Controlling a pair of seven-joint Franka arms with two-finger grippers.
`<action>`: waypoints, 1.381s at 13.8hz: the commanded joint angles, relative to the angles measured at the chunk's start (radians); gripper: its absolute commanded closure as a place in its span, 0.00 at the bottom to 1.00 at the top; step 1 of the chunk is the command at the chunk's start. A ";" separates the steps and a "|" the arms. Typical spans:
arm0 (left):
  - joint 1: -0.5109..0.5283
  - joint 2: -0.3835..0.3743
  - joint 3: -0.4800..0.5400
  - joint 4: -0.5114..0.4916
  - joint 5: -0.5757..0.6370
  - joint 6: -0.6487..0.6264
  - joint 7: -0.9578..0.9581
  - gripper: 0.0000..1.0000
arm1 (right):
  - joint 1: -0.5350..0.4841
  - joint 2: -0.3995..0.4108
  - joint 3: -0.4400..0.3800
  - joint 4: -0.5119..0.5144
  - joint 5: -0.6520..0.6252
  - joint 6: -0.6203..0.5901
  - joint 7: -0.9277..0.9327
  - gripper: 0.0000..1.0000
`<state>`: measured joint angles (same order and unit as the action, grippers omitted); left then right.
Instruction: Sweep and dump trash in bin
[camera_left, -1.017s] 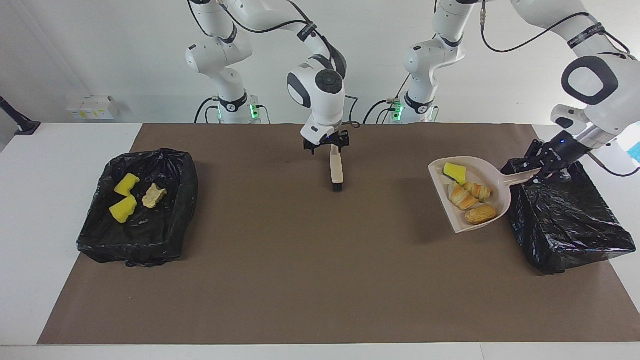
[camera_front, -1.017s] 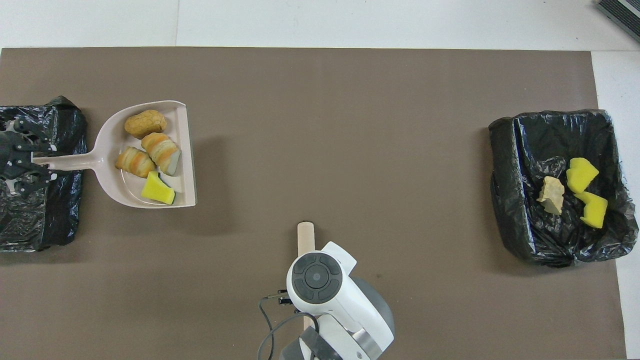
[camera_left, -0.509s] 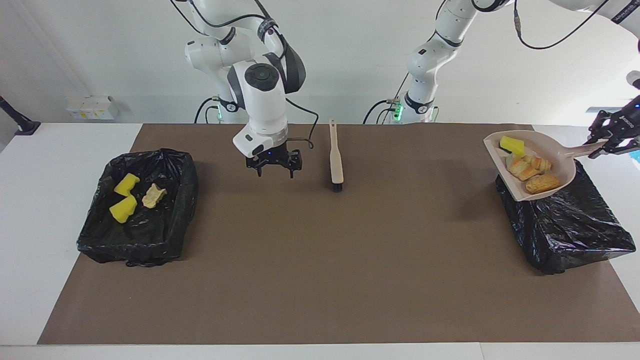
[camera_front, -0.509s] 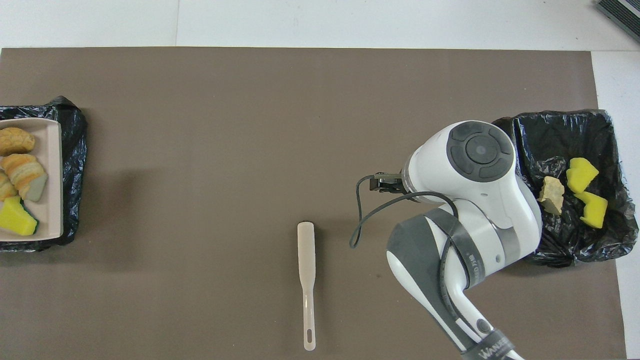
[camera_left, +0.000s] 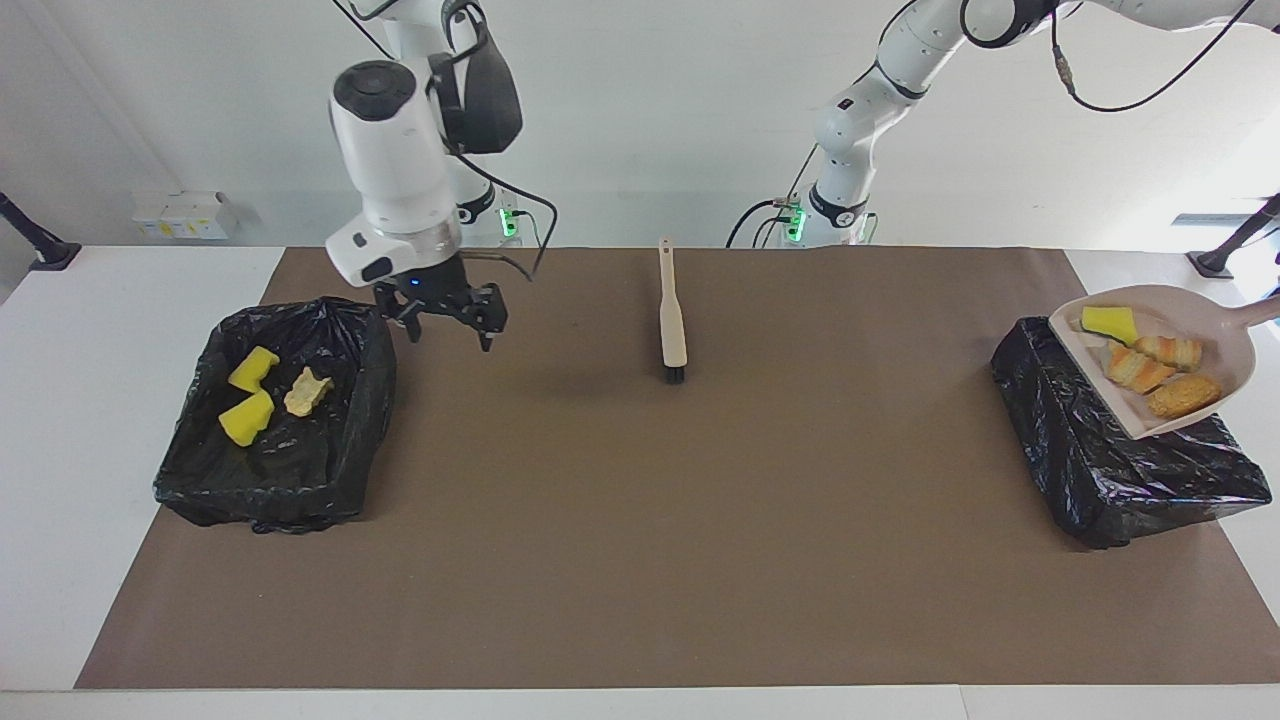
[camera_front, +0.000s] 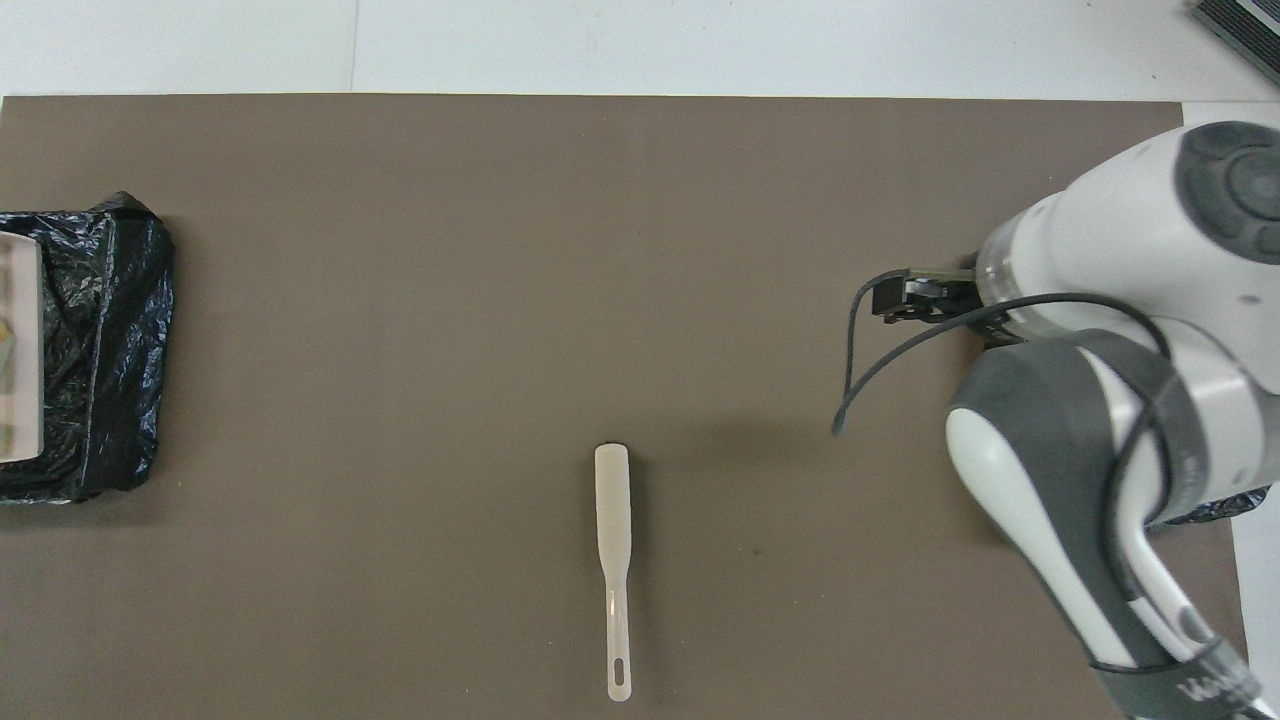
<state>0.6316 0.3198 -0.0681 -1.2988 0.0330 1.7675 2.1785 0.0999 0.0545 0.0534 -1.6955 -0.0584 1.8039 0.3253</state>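
Right hand (camera_left: 449, 325) is hovering with its fingers apart over the table (camera_left: 640, 520), at 3 o'clock from the bin (camera_left: 330, 470) at the right arm's end in the facing view. Two yellow wedges (camera_left: 247, 395) and a pale flaky piece (camera_left: 307, 391) are lying in that bin.

Left hand is sitting out of both views, clamped shut. The pan (camera_left: 1225, 345) is hanging tilted in the air over the other bin (camera_left: 1100, 470), and its handle is running off the edge of the facing view. The pan's long axis is lying from 8 to 2 o'clock there, with the mouth pointing to 8. A yellow wedge (camera_left: 1108, 322), two bread slices (camera_left: 1132, 370) and a brown lump (camera_left: 1183, 396) are resting in it.

The brush (camera_left: 672, 320) is lying flat on the table between the bins, its handle pointing to 12 o'clock toward the robots and its bristles to 6.
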 joint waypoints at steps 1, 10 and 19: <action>-0.039 0.021 -0.001 0.026 0.143 0.079 -0.002 1.00 | -0.002 -0.060 -0.081 0.010 0.008 -0.064 -0.107 0.00; -0.210 -0.050 0.001 -0.034 0.632 0.102 -0.395 1.00 | -0.055 -0.110 -0.148 0.008 0.014 -0.173 -0.235 0.00; -0.279 -0.139 -0.028 -0.100 0.716 0.104 -0.508 1.00 | -0.060 -0.171 -0.150 0.011 0.017 -0.262 -0.338 0.00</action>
<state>0.3582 0.2293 -0.0919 -1.3525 0.8110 1.8697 1.6879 0.0466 -0.1064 -0.1001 -1.6656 -0.0559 1.5474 0.0177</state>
